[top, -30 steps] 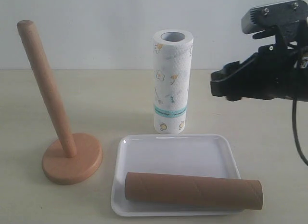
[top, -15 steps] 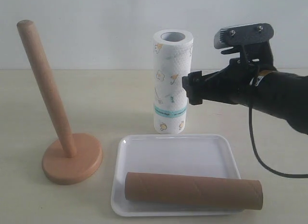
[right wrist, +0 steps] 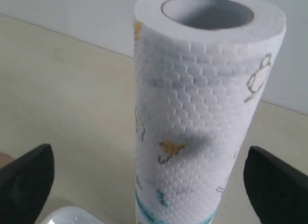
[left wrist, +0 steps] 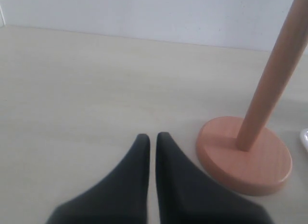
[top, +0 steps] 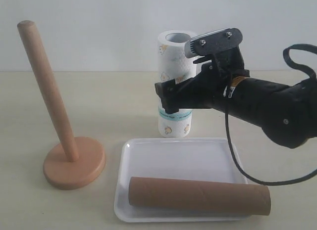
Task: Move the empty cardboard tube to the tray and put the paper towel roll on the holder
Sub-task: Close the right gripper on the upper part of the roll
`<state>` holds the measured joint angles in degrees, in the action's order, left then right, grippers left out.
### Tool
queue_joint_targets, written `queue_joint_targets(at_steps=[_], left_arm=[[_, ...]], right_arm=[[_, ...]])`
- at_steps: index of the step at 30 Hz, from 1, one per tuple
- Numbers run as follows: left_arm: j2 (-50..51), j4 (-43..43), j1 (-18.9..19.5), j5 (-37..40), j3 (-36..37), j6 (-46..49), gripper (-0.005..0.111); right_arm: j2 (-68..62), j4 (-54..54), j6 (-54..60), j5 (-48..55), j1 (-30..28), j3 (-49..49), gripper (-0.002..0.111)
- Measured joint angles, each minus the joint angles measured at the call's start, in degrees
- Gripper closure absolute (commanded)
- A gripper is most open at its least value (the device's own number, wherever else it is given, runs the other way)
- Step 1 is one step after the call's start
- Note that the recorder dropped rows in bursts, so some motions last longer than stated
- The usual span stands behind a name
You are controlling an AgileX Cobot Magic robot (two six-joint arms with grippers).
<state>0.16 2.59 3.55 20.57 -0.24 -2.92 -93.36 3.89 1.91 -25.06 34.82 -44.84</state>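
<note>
Right gripper (top: 166, 97), jaws spread wide, straddles the upright paper towel roll (top: 174, 122) mid-tabletop, not touching it. Empty cardboard tube (top: 198, 195) lies along the tray's (top: 183, 151) near edge. Left gripper (left wrist: 151, 139), closed, sits beside the holder (left wrist: 245, 159).

two black arms, one grey camera housing

we see the right arm (top: 270, 109) as a thick, rounded matte-black shell narrowing to the blocky black right gripper (top: 167, 95) with blunt, squared fingers. a flat grey camera housing (top: 214, 41) with two small silver screws (top: 228, 34) is mounted above it on a black bracket. a small white-and-orange label (top: 237, 80) marks the wrist, and a thin black cable (top: 232, 152) loops away from it. of the left gripper (left wrist: 152, 137) we see only two smooth matte-black fingers tapering to rounded tips.
</note>
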Motion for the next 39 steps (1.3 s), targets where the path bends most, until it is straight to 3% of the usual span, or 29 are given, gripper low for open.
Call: queue_joint_targets(at_steps=[16, 39], left_arm=[[0.0, 0.0, 0.0, 0.0, 0.0, 0.0, 0.103], [0.0, 0.0, 0.0, 0.0, 0.0, 0.0, 0.103]], right_arm=[[-8.4, -0.1, -0.9, -16.9, 0.1, -0.4, 0.003], [-14.8, 8.1, 5.6, -22.6, 0.1, -4.8, 0.003]])
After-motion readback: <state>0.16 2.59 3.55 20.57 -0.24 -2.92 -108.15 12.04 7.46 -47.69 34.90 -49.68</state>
